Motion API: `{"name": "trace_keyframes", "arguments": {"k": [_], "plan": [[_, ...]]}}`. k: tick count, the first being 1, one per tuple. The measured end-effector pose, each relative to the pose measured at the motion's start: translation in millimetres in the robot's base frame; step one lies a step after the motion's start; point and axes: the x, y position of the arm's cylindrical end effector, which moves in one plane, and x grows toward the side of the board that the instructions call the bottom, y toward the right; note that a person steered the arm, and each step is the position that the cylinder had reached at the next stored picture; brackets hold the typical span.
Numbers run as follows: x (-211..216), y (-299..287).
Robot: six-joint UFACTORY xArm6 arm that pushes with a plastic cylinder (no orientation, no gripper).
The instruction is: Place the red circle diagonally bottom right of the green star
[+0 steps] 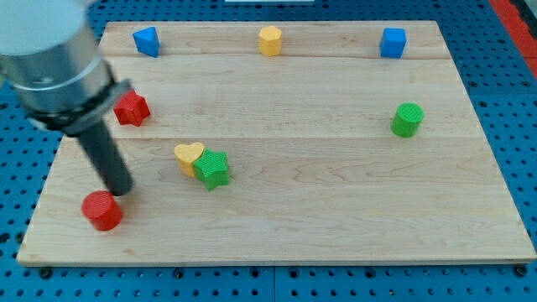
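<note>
The red circle (pixel 102 210) lies near the board's bottom left corner. The green star (pixel 213 169) sits to its upper right, left of the board's middle, touching a yellow heart (pixel 188 156) on its left side. My tip (pixel 120 190) rests on the board just above and right of the red circle, close to touching it, and well to the left of the green star. The rod rises from there toward the view's top left.
A red star (pixel 131 108) lies at the left, partly behind the arm. A blue block (pixel 146 40), a yellow hexagon (pixel 269 39) and a blue cube (pixel 392 42) line the top edge. A green cylinder (pixel 408 119) stands at the right.
</note>
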Motion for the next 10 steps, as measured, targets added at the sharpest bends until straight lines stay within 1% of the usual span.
{"name": "trace_keyframes", "arguments": {"k": [1,2,3,4,6,8,9,10], "plan": [[0,-62],[18,-66],[25,35],[27,83],[34,27],[54,21],[58,43],[65,110]]}}
